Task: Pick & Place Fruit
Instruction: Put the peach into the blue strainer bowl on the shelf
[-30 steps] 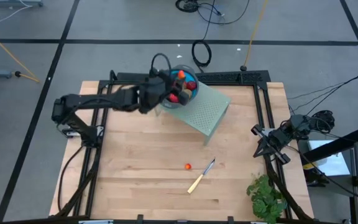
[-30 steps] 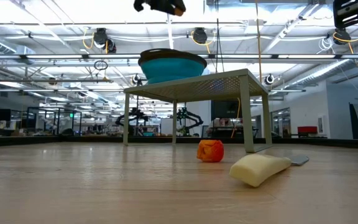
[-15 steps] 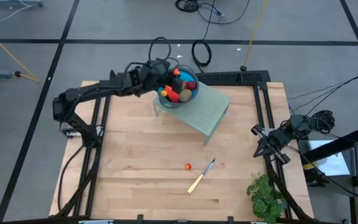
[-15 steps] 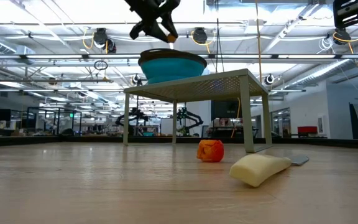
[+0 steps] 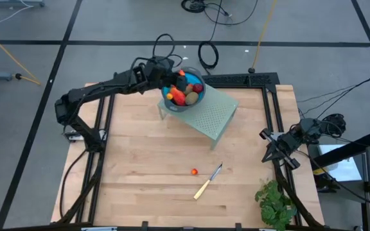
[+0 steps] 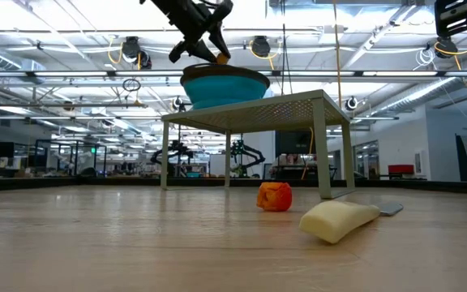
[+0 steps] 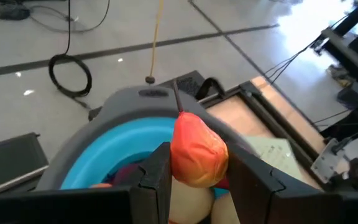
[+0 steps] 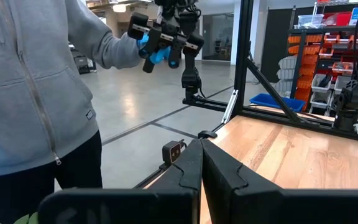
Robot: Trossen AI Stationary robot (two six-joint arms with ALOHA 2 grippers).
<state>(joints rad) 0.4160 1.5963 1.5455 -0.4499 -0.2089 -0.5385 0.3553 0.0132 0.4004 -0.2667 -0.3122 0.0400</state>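
Fruit [image 7: 197, 149] clamped in your left gripper [image 7: 194, 180] hangs above the crowded bowl [image 5: 172, 104], so releasing off-center could roll it out; your right gripper [image 8: 201, 165] rests closed.

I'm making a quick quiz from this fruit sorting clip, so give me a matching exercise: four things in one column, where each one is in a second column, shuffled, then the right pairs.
Things:
1. left gripper
2. knife
3. blue bowl
4. leafy bunch

Places:
A. on the small mesh stand
B. at the table's front right corner
C. over the bowl, holding an orange-red fruit
D. flat on the wooden table, beside a tiny orange-red piece

Pairs: 1-C, 2-D, 3-A, 4-B
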